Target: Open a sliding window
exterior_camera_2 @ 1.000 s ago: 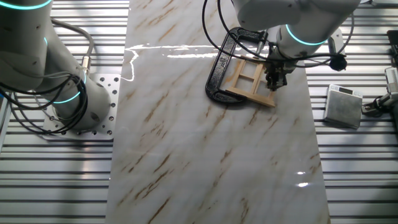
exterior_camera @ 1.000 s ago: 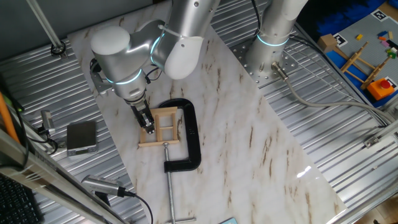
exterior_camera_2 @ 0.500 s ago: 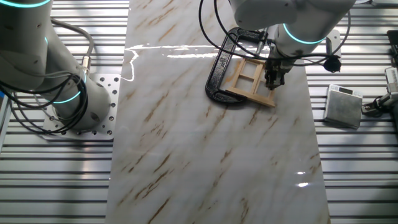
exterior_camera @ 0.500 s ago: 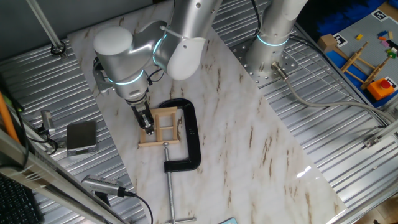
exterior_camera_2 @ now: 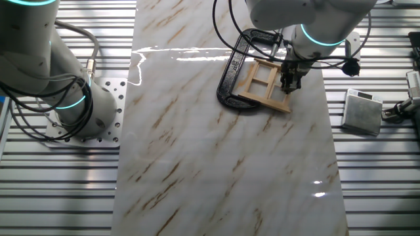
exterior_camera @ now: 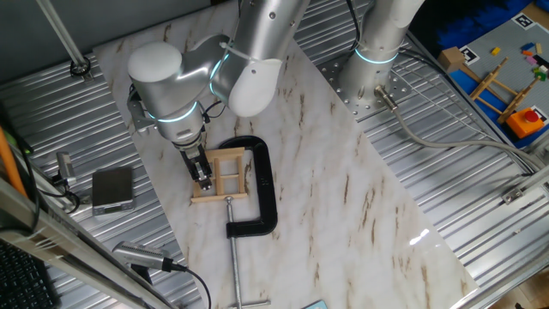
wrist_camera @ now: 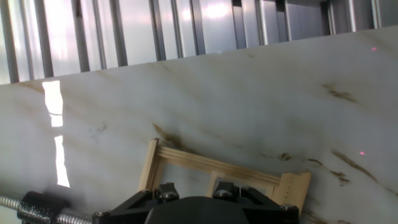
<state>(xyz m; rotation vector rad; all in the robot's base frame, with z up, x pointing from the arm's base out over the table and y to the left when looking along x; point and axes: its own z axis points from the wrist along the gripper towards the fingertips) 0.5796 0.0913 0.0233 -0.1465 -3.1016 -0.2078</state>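
This is a robotics lab bench: one silver arm base (exterior_camera: 377,43) with glowing teal rings is bolted to a ribbed aluminium table (exterior_camera: 480,180) carrying a marble-patterned board (exterior_camera: 343,189), cables run along the left edge, and fiducial-marker tags (exterior_camera: 521,19) lie far right.

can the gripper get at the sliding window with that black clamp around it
Probably yes. The gripper is already down at the sliding window, on its side away from the C-clamp, which wraps only the opposite edge. Nothing blocks that side.
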